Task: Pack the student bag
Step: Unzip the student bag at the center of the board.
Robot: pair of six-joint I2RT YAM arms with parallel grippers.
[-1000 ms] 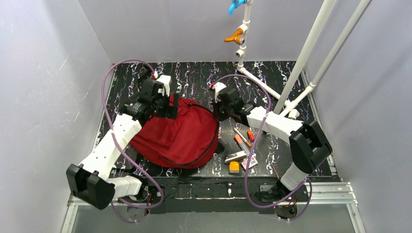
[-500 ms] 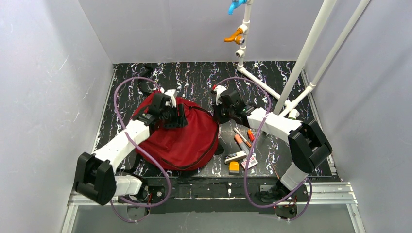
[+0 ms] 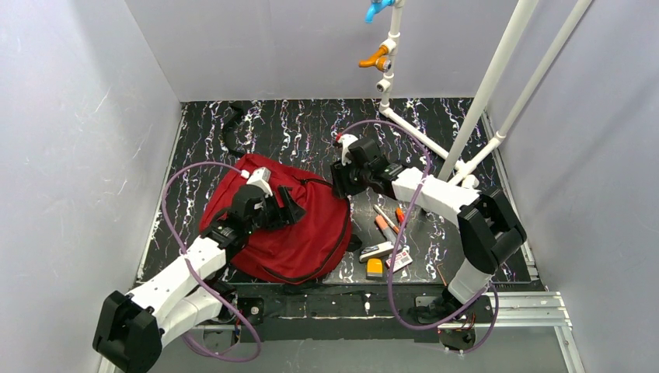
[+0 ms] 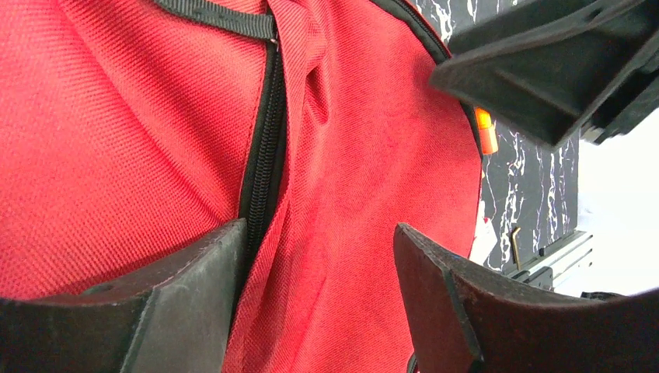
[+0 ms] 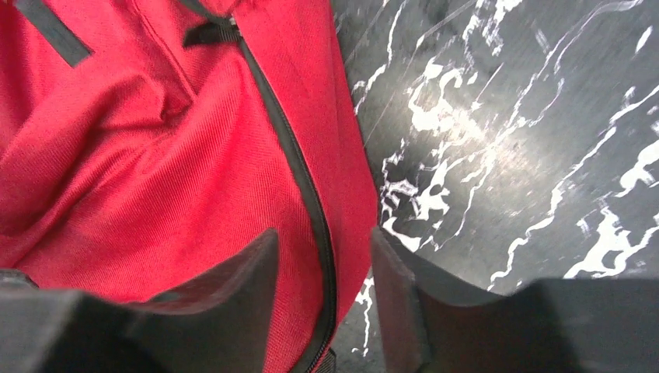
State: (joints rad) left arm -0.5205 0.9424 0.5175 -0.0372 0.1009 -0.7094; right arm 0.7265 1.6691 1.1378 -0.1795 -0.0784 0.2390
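The student bag, dark red fabric with black zips, lies slumped left of centre on the marbled black table. My left gripper hovers low over its middle. In the left wrist view its jaws stand open over the bag, the left finger beside a black zip line. My right gripper is at the bag's far right edge. In the right wrist view its jaws are parted, straddling the bag's zip-trimmed rim without pinching it.
Loose items lie right of the bag: markers, a white case, an orange block and cards. A white pipe frame rises at the back right. A black object sits at the back left. Grey walls enclose the table.
My left arm has swung from the bag's far left side toward the near middle of the bag. My right gripper, shut before, has parted its jaws at the bag's edge.
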